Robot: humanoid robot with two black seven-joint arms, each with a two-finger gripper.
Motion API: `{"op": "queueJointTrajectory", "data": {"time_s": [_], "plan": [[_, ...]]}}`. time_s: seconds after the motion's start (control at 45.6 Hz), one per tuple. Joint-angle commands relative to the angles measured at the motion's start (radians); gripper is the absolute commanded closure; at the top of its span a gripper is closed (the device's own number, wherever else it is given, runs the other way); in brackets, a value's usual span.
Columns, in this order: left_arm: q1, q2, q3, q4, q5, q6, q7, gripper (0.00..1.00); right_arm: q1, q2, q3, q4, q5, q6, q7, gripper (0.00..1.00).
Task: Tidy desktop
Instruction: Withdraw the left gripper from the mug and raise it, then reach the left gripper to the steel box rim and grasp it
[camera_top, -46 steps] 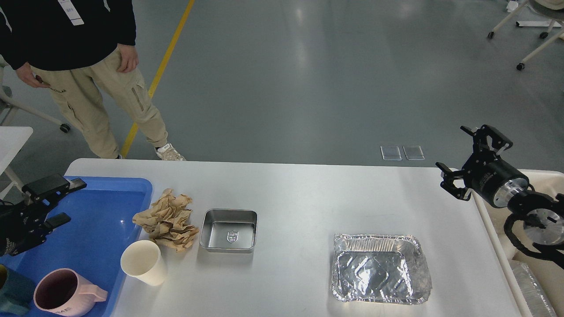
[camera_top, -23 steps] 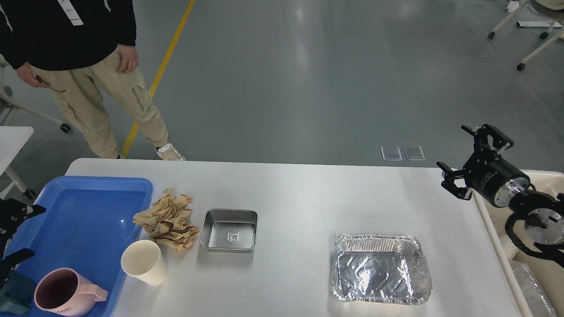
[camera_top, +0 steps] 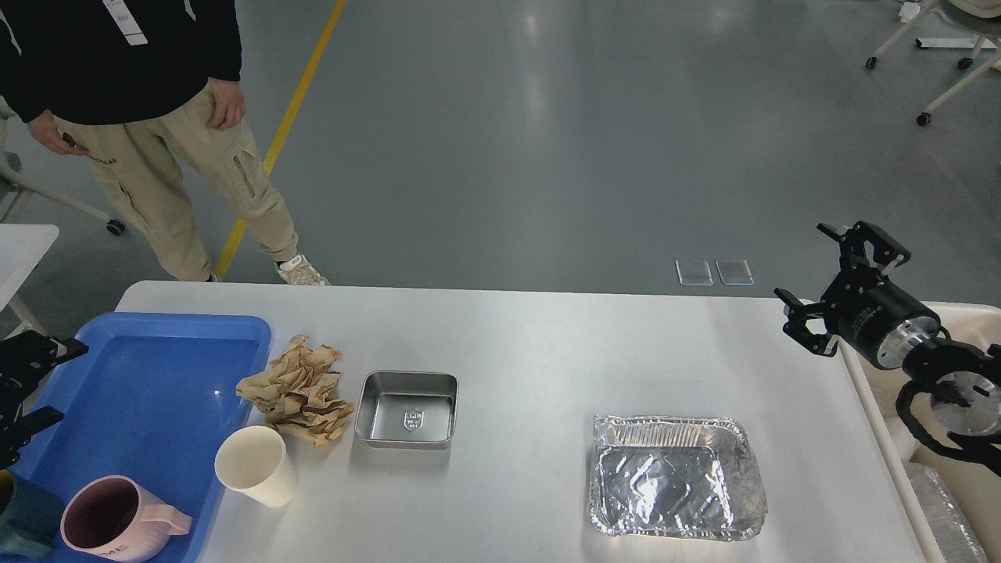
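The table [camera_top: 532,336], the white desktop to be tidied, fills the lower half of the view, and its far strip and its middle between the steel tray and the foil tray lie bare. A blue tray [camera_top: 148,391] overlaps its left end and holds a pink mug [camera_top: 117,520]. Just right of the blue tray stand a cream paper cup [camera_top: 254,465] and crumpled brown paper [camera_top: 299,389], touching or nearly so; a square steel tray [camera_top: 407,408] sits just beside the paper. A foil tray [camera_top: 674,477] lies well apart, near the front right. A cream bin [camera_top: 958,469] adjoins the right edge. A person [camera_top: 148,117] stands beyond the far left corner.

The left gripper [camera_top: 35,383] hangs over the blue tray's left rim (mostly cut off by the frame), fingers spread and empty. The right gripper [camera_top: 813,277] hovers above the right edge, fingers released, holding nothing.
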Motion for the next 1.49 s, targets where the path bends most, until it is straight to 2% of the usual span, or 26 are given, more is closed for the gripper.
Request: {"op": "queueJointTrajectory", "data": {"time_s": [0.0, 0.131, 0.219, 0.438, 0.789, 1.052, 1.161, 1.315, 1.468], "plan": [[-0.028, -0.039, 0.001, 0.045, 0.124, 0.001, -0.001, 0.03, -0.006, 0.000, 0.000, 0.000, 0.000, 0.001, 0.000, 0.00], [-0.044, -0.074, 0.002, 0.061, 0.182, 0.001, -0.005, 0.03, -0.009, 0.001, 0.000, -0.002, 0.000, 0.001, 0.001, 0.00], [-0.053, -0.100, 0.002, 0.084, 0.318, 0.000, -0.008, 0.03, -0.009, 0.003, 0.002, -0.002, -0.001, 0.001, 0.001, 0.00], [-0.099, -0.175, 0.005, 0.186, 0.613, -0.008, -0.057, 0.04, -0.009, 0.000, 0.005, 0.000, 0.000, 0.001, 0.001, 0.00], [-0.234, -0.353, 0.016, 0.344, 0.837, -0.167, -0.051, 0.04, -0.010, 0.000, 0.005, 0.003, -0.001, 0.001, 0.001, 0.00], [-0.292, -0.488, 0.025, 0.400, 0.951, -0.229, -0.040, 0.04, -0.014, 0.003, 0.003, 0.001, -0.001, 0.001, 0.001, 0.00], [-0.338, -0.527, 0.079, 0.407, 0.984, -0.244, -0.043, 0.04, -0.017, 0.003, 0.005, 0.001, -0.001, 0.001, 0.001, 0.00], [-0.436, -0.588, 0.220, 0.426, 1.009, -0.246, -0.061, 0.04, -0.017, 0.003, 0.005, 0.001, -0.001, 0.001, 0.001, 0.00], [-0.499, -0.652, 0.306, 0.464, 1.008, -0.246, -0.060, 0.04, -0.017, 0.003, 0.006, 0.001, -0.001, 0.001, 0.001, 0.00]]}}
